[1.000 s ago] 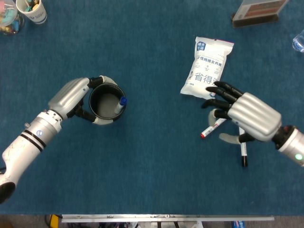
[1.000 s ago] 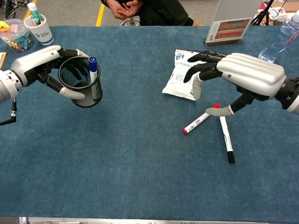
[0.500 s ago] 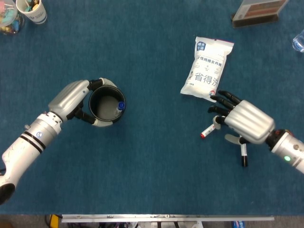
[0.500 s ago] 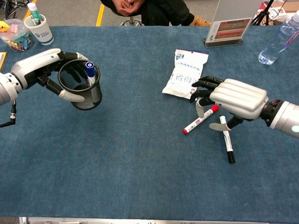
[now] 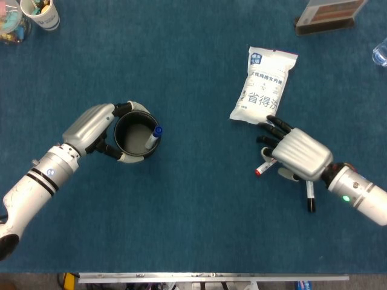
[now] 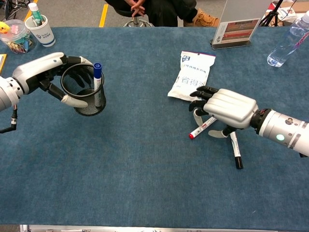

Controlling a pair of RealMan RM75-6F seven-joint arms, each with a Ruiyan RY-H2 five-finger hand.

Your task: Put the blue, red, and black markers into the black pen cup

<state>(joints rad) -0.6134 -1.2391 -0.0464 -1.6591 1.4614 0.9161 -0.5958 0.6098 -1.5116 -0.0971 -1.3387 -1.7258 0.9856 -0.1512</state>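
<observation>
My left hand (image 5: pixel 89 128) grips the black mesh pen cup (image 5: pixel 135 139) from its left side and holds it slightly tilted; the same left hand (image 6: pixel 42 72) and cup (image 6: pixel 85 91) show in the chest view. The blue marker (image 6: pixel 98 79) stands inside the cup, cap up. My right hand (image 5: pixel 294 154) lies low over the red marker (image 5: pixel 262 167), fingers curled on one side and thumb on the other. The palm hides most of the red marker (image 6: pixel 200 129), which still lies on the table. The black marker (image 6: pixel 235 151) lies just right of it, partly under the hand.
A white packet (image 5: pixel 263 84) lies just beyond my right hand. A paper cup with pens (image 6: pixel 40 28) and a clear tub (image 6: pixel 13 37) stand at the far left. A sign stand (image 6: pixel 237 30) and a water bottle (image 6: pixel 288 42) are at the far right.
My right hand has come down and towards the left over the red marker, its fingers still half open around it. The left hand has kept hold of the cup, tilting it slightly.
</observation>
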